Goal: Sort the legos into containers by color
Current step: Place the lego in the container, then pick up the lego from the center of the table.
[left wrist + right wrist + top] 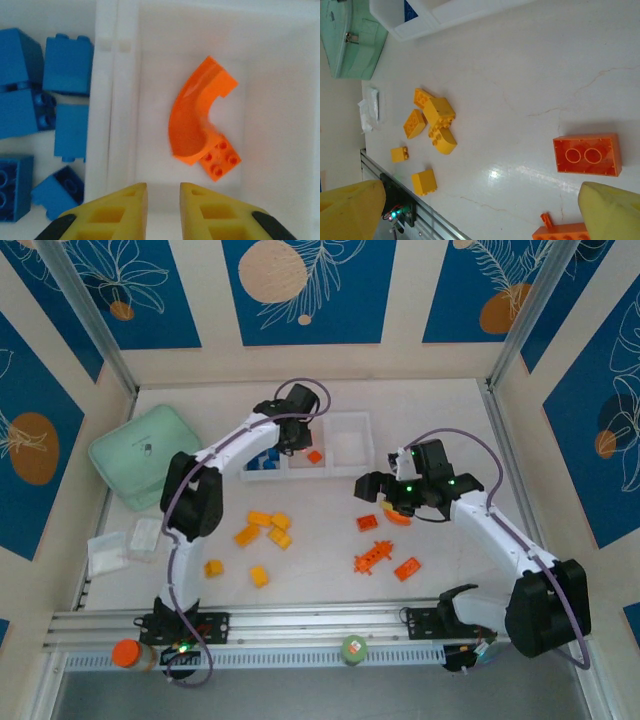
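At the far side of the pale table (320, 585), the translucent white plastic tray of three square compartments (352, 420) lies in a row, and the left jaws hang over its middle compartment, parted by only a narrow gap with nothing between them. On that compartment's floor lies a curved orange-red plastic arch brick (192, 117), its lower end resting on a small flat orange-red studded brick (222, 160) (the two touch). The compartment to the left holds a heap of blue plastic bricks (65, 67). Right of centre, the right jaws stand wide apart above the table, gripping nothing; just beside one fingertip an orange-red rectangular brick (587, 155) lies hollow side up, and a long studded orange-red piece (375, 558) lies near it. Six loose yellow plastic bricks (270, 530) are scattered left of centre, well apart from the orange-red ones. A mint-green rounded soft case (140, 455) sits at the far left.
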Controlling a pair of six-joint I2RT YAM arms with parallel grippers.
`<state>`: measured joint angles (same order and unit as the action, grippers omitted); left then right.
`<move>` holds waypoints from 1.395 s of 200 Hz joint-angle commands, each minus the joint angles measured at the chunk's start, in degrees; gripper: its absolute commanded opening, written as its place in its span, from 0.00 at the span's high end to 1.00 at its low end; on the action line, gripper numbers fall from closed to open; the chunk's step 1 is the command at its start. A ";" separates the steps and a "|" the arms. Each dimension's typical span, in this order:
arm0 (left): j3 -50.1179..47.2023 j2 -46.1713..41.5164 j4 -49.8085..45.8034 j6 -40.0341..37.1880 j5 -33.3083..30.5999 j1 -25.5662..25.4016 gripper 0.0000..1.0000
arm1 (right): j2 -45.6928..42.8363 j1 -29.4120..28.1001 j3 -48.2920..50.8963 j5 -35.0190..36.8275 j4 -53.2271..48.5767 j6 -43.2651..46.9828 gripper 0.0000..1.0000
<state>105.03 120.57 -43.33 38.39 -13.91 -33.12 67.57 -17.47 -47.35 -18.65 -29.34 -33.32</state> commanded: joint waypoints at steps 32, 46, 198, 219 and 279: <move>-11.96 -12.16 5.21 -5.31 8.13 -6.52 0.71 | -6.17 1.62 2.23 -0.24 -5.44 0.56 0.01; -15.08 -14.23 6.96 -6.04 8.73 -9.23 0.68 | -7.45 2.09 3.20 -0.02 -6.35 0.29 0.01; -23.67 -8.48 24.72 -21.67 16.83 -24.27 0.35 | -23.57 8.64 11.14 3.49 -17.33 -5.47 0.01; -23.08 -6.64 24.61 -24.42 17.43 -24.28 0.34 | -24.24 8.86 11.41 3.65 -16.90 -6.26 0.01; -22.51 -2.77 24.88 -28.62 19.97 -24.36 0.26 | -24.90 10.21 12.15 3.45 -16.20 -6.77 0.01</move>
<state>81.52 115.90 -18.79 13.08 3.03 -57.14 43.66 -7.77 -35.81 -14.83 -44.66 -39.46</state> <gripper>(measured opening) 0.724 0.991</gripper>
